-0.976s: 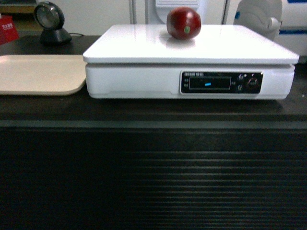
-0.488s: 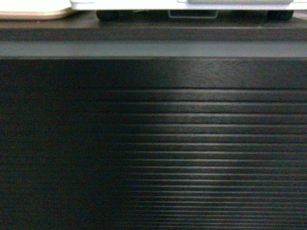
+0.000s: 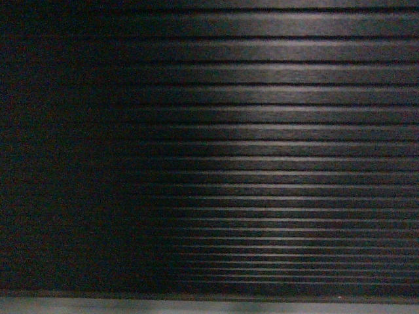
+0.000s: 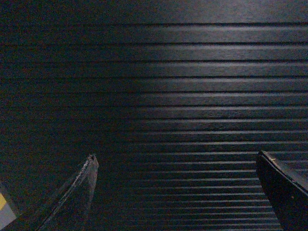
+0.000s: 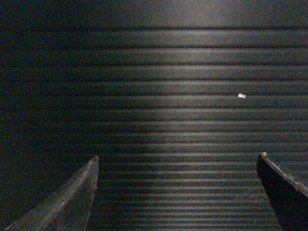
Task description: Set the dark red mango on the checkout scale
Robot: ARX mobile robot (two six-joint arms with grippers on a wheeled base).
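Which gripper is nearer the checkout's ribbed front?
Cannot tell left from right: the left gripper and right gripper each face the checkout front squarely, jaws open, short of touching it.

We face the black checkout counter's front of horizontal ribbed slats [image 3: 262, 150], which fills the head view from side to side. Below the slats runs a pale flat strip [image 3: 209, 306] along the bottom edge. Both wrist views face the same slatted front.
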